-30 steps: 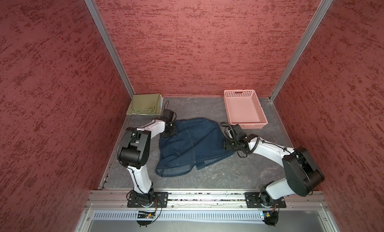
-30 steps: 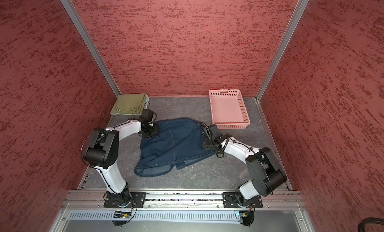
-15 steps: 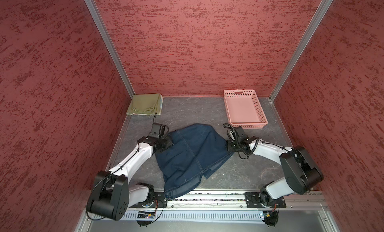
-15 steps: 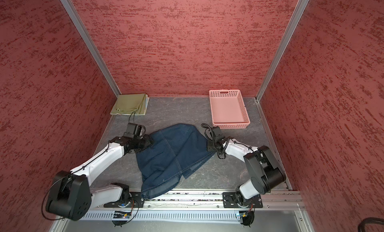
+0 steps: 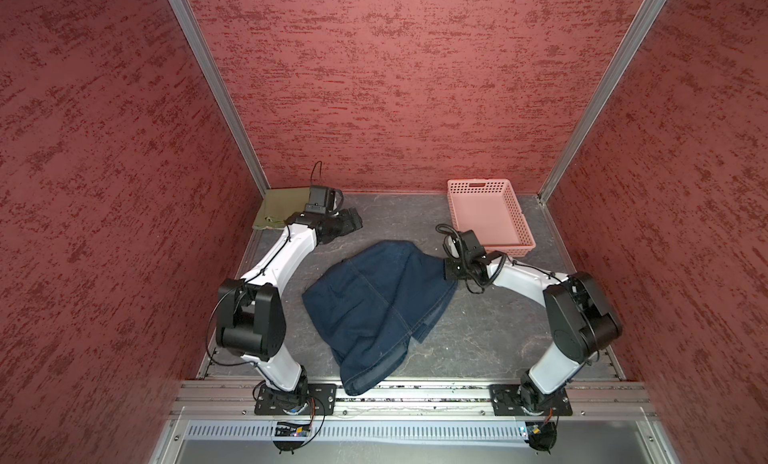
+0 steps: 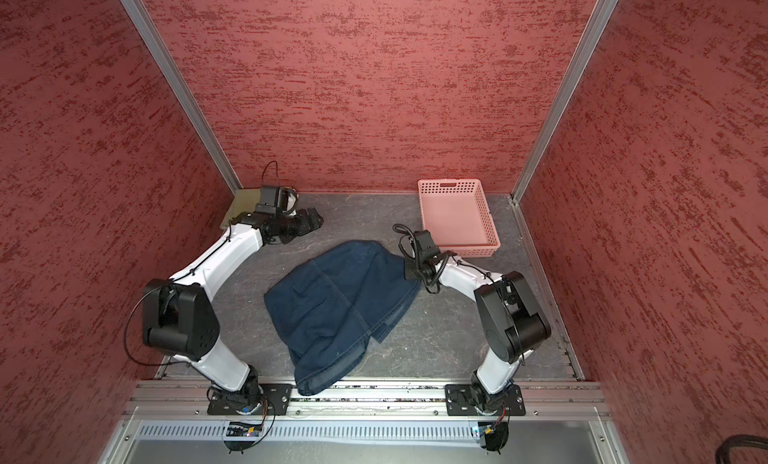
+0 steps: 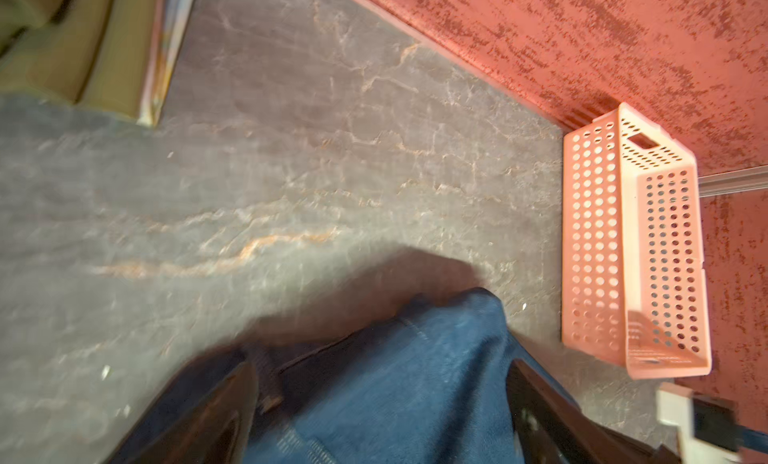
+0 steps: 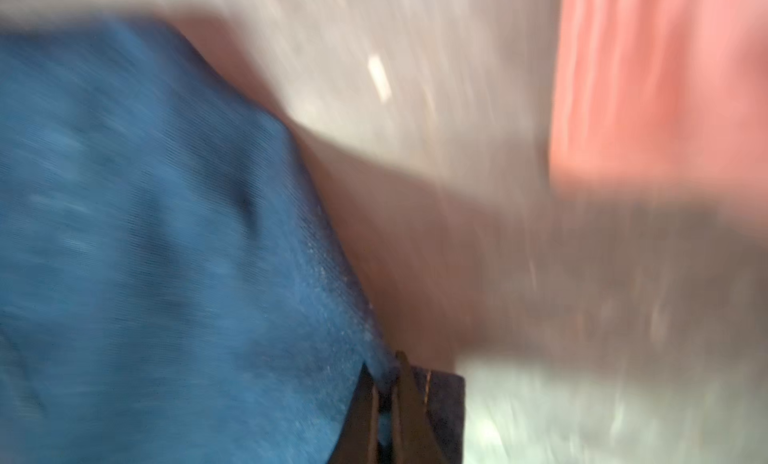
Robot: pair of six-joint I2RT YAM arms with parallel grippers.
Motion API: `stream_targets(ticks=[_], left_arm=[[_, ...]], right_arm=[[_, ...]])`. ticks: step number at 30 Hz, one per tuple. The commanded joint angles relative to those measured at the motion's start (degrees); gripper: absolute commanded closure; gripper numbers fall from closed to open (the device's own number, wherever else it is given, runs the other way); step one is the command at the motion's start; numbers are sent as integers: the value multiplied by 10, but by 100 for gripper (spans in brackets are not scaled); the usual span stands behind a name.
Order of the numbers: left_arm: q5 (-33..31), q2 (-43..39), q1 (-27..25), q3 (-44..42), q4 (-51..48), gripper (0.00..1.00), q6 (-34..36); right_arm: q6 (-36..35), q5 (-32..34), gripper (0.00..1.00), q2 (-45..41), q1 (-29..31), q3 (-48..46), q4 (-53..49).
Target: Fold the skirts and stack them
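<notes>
The dark blue denim skirt (image 5: pixel 374 308) (image 6: pixel 332 308) lies crumpled mid-table, its lower end hanging over the front rail. My right gripper (image 5: pixel 449 270) (image 6: pixel 409 270) (image 8: pixel 384 399) is shut on its right edge. My left gripper (image 5: pixel 353 221) (image 6: pixel 313 221) (image 7: pixel 382 420) hovers open at the back left, apart from the denim skirt (image 7: pixel 395 378), which shows beyond its spread fingers (image 7: pixel 208 420). The folded olive-green skirt (image 5: pixel 276 204) (image 7: pixel 62 46) lies in the back left corner, partly hidden by the left arm. A pale colourful cloth edge (image 7: pixel 164 54) shows under it.
A pink perforated basket (image 5: pixel 490 216) (image 6: pixel 457 220) (image 7: pixel 623 254) stands at the back right, close behind the right gripper. Red walls enclose the grey table (image 5: pixel 478 337) on three sides. A metal rail (image 5: pixel 415 393) runs along the front edge.
The left gripper opened, let go of the denim skirt and swung to the back left. The right gripper shut on the skirt's right edge. The skirt slid towards the front.
</notes>
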Motion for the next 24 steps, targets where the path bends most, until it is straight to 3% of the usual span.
stream_targets(ticks=[1,6,11,14,18,24], left_arm=[[30,31,18,68,-30,6,34],[44,45,52,110,-28,5,29],[47,20,73,105,-15,5,16],[44,-4,79,85,-9,5,13],[42,-42,91,36,12,5,2],[44,-85,113,-40,49,6,-19]], right_arm=[[-52,16,100,-5,0,85,50],[-123,1,100,-29,1,206,95],[-186,-31,100,-8,13,361,87],[-197,-52,100,-18,28,397,92],[-198,-49,100,-80,60,324,115],[-145,-38,100,-190,145,47,130]])
